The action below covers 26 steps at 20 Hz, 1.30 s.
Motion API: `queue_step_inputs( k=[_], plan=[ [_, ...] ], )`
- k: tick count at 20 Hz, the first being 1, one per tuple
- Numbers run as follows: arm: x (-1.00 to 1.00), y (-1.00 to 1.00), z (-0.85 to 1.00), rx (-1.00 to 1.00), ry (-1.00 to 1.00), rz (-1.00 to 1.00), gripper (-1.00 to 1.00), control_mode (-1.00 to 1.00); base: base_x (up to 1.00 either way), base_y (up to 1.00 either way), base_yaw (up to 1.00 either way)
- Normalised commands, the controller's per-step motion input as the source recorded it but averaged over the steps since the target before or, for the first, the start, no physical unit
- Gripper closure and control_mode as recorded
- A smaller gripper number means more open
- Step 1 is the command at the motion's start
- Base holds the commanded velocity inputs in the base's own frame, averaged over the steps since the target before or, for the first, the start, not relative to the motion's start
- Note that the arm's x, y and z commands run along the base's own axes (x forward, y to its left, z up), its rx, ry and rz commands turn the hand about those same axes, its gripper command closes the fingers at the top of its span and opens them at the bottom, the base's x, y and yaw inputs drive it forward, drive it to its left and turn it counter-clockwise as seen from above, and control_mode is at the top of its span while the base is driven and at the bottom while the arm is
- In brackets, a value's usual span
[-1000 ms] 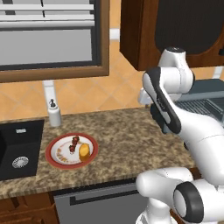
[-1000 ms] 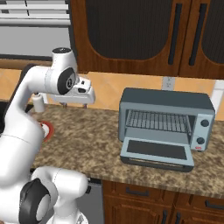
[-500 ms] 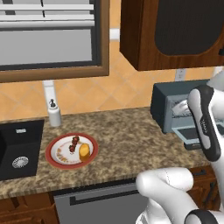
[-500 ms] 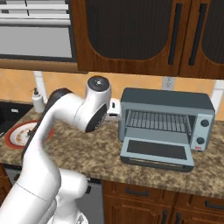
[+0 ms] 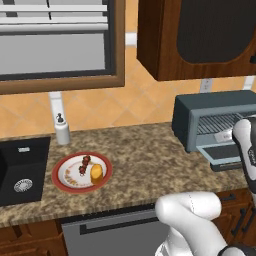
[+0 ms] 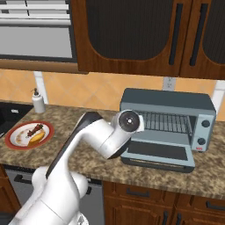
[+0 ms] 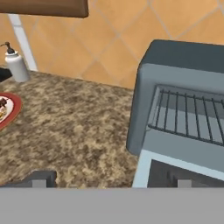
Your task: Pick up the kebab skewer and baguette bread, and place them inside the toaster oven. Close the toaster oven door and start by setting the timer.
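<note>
The kebab skewer (image 5: 84, 165) and the baguette bread (image 5: 97, 173) are seen lying side by side on a red-rimmed plate (image 5: 60, 184), near the sink (image 5: 15, 165) at the left end of the counter (image 5: 145, 160). Well apart from them, at the right, the toaster oven (image 6: 169, 118) stands with its toaster oven door (image 6: 158, 154) folded down and the wire rack bare. The arm is held in front of the oven, far from the plate. The pincer is spread open. Nothing has yet been loaded, so the first pick is judged to be in hand; a reach across to the plate is called for next.
</note>
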Motion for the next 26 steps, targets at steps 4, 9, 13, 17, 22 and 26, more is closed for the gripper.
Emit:
queue_step_inputs(
  k=[4,9,13,17,22,26],
  plan=[
    [0.12,-0.69,-0.29,0.0,-0.14,0.02,-1.0,-1.0,0.0,0.0,0.0],
    [0.44,-0.4,-0.24,-0.01,-0.05,0.0,-1.0,-1.0,0.0,0.0,0.0],
    [0.49,-0.41,-0.14,-0.03,-0.02,0.0,-1.0,-1.0,0.0,0.0,0.0],
    [0.32,-0.52,-0.14,-0.1,-0.01,0.0,-1.0,-1.0,0.0,0.0,0.0],
    [0.25,-0.09,-0.1,-0.15,-0.04,0.0,-1.0,-1.0,0.0,0.0,0.0],
    [0.09,-0.1,-0.14,-0.15,-0.15,0.0,-1.0,-1.0,0.0,0.0,0.0]
  ],
)
